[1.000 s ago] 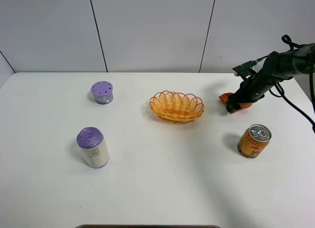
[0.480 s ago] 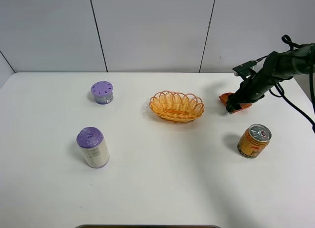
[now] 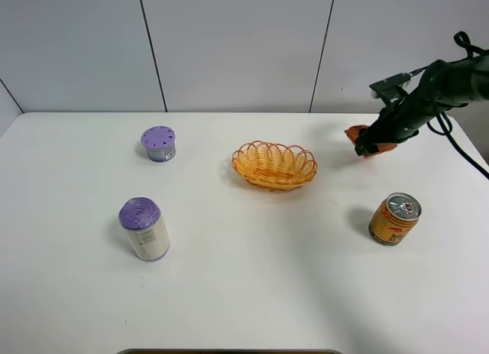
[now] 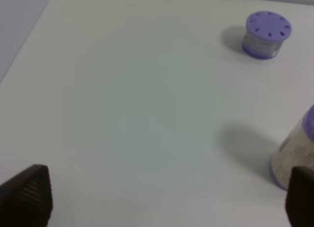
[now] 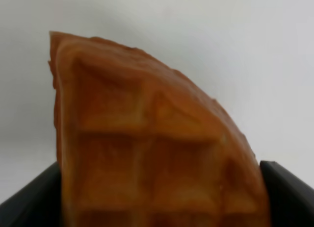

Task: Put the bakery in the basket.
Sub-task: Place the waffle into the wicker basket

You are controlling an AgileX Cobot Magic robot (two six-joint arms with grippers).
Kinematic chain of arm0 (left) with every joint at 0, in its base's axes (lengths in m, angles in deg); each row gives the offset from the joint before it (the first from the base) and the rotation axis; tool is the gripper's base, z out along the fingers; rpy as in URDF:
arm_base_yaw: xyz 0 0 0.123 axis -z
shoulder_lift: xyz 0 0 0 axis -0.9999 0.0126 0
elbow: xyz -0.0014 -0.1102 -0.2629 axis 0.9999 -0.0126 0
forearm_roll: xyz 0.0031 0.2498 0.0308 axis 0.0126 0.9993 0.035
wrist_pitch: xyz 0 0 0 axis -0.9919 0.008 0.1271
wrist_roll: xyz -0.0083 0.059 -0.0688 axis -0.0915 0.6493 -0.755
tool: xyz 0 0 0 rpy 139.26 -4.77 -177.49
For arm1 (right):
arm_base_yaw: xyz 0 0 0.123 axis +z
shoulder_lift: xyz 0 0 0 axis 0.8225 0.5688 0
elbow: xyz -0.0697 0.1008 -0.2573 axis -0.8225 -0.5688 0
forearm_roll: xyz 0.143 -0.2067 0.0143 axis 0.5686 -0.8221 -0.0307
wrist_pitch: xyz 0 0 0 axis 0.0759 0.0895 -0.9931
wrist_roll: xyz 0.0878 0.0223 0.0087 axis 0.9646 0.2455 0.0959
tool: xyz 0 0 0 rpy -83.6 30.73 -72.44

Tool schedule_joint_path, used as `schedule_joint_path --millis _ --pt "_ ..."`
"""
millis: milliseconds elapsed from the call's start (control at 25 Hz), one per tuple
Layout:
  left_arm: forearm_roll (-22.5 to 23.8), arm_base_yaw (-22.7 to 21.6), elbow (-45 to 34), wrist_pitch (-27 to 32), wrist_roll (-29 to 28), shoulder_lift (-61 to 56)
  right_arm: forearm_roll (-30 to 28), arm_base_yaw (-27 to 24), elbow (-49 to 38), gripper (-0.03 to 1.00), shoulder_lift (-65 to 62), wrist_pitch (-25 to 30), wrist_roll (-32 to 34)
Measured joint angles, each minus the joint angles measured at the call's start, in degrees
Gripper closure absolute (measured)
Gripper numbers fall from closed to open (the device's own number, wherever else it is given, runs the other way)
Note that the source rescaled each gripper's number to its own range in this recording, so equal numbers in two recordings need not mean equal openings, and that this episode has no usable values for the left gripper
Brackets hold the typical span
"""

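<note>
drink can point(image 3: 394, 219) print too small, no legible text

high — whole table point(image 3: 252, 293) from above | left wrist — low, shares purple tub point(image 4: 267, 35) | right wrist: bakery point(image 5: 147, 138) close-up

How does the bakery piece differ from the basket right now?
The bakery is far smaller than the basket. The bakery is a solid wedge with a gridded face; the basket is an open woven oval with a looped rim. The bakery sits clamped in the right gripper; the basket rests free on the table. Both are orange-toned.
</note>
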Motion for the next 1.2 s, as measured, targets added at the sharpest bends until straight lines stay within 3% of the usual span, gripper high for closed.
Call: schedule_joint_path --millis 360,800,1200 --pt "0.0 0.0 0.0 0.0 0.0 0.0 -1.4 3.2 0.0 0.97 -10.9 0.9 11.3" --pt "0.0 0.0 0.0 0.0 0.0 0.0 -1.4 14.5 -0.1 0.97 -15.5 1.7 20.4" --pt "0.0 0.0 0.0 0.0 0.0 0.0 -2.7 23.1 -0.4 0.97 -15.5 -1.4 30.5"
